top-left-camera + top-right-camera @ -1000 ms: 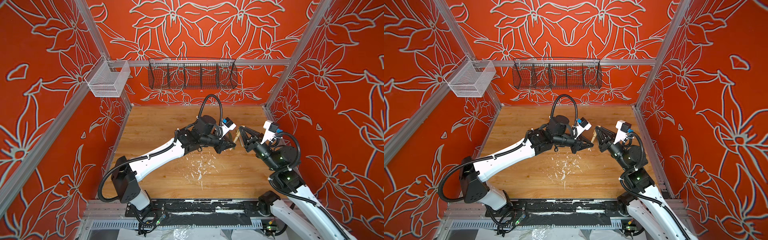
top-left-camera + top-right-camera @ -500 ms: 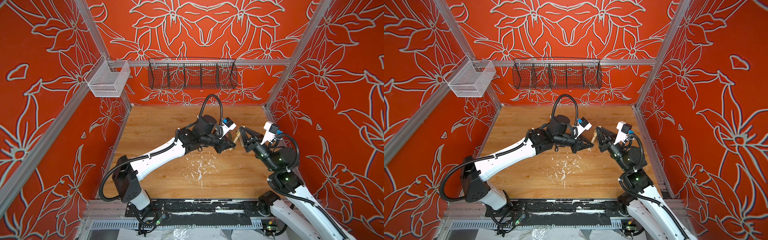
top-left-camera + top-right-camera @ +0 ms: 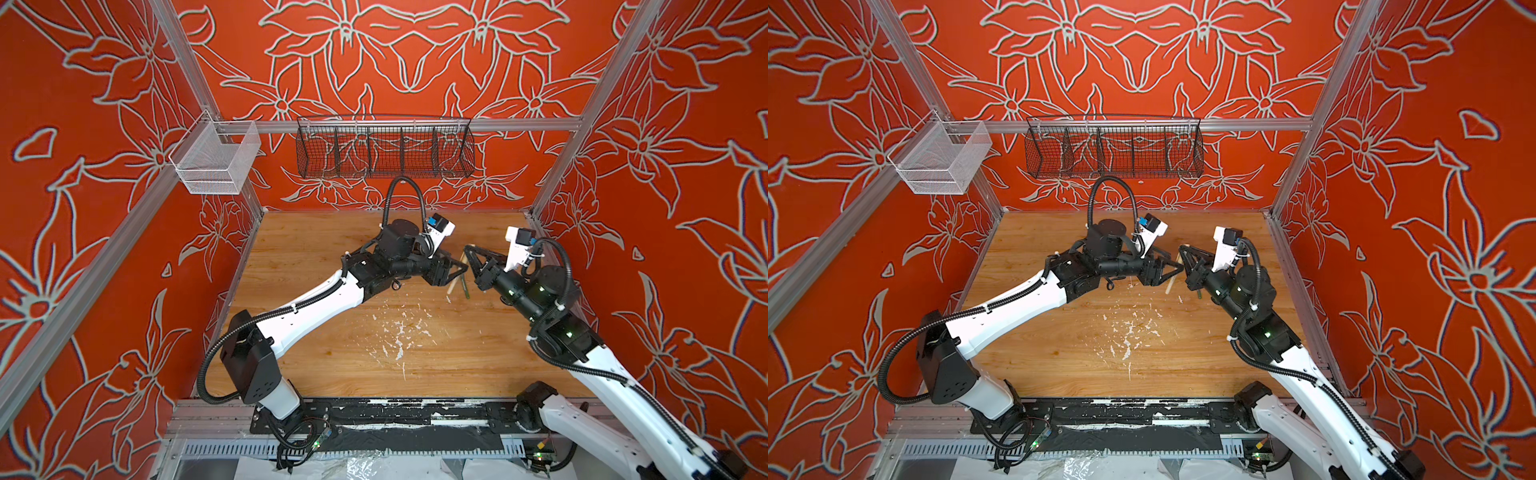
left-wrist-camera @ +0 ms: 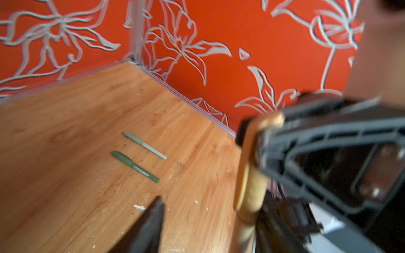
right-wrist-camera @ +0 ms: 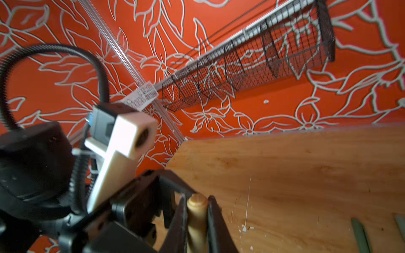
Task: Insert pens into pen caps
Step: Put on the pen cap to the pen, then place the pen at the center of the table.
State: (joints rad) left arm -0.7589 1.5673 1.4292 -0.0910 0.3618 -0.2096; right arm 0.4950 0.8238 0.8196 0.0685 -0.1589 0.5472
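Two pens (image 4: pixel 145 145) (image 4: pixel 135 166), wood table (image 4: pixel 65 142) | left tool (image 3: pixel 1176 261) likely apart | right tool (image 5: pixel 197 198) clamps tan pen (image 5: pixel 196 216)

Bright, even light; top views sharp; right hand (image 5: pixel 197 219) blurred close up.

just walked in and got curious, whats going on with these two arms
Two robot arms are capping pens. The right claw is shut on the tan pen, holding it up off the wooden table; a clip runs along its side, so its cap seems to be on. The left claw stands open right beside that pen, not gripping it. The dark green pen and the pale mint pen lie side by side on the table, both with caps on.
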